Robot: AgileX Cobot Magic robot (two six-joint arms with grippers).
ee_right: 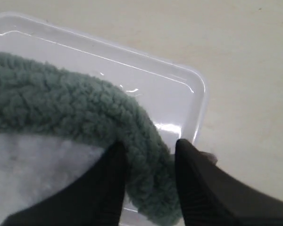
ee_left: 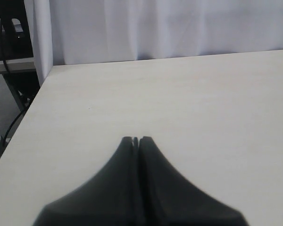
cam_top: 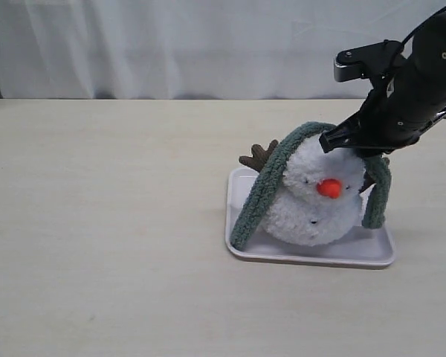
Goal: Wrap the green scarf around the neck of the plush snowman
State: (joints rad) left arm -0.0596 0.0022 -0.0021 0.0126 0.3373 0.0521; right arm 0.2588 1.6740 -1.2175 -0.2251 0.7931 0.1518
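Observation:
The plush snowman (cam_top: 312, 208) leans in a white tray (cam_top: 312, 258), orange nose facing front. The green scarf (cam_top: 264, 186) arches over the top of its head. One end trails down to the tray on the left and the other hangs on the right side. The neck is not covered by it. My right gripper (ee_right: 148, 148) hovers at the snowman's head on the right, open, its fingers apart on either side of the scarf (ee_right: 85, 108). White plush (ee_right: 33, 174) shows beside it. My left gripper (ee_left: 136, 139) is shut and empty over bare table.
The tray's clear rim (ee_right: 198, 94) lies just past the right fingertips. A brown twig arm (cam_top: 259, 156) sticks up behind the snowman's left side. A white curtain (cam_top: 171, 44) hangs along the table's far edge, and the left wrist view shows a table edge (ee_left: 30, 108).

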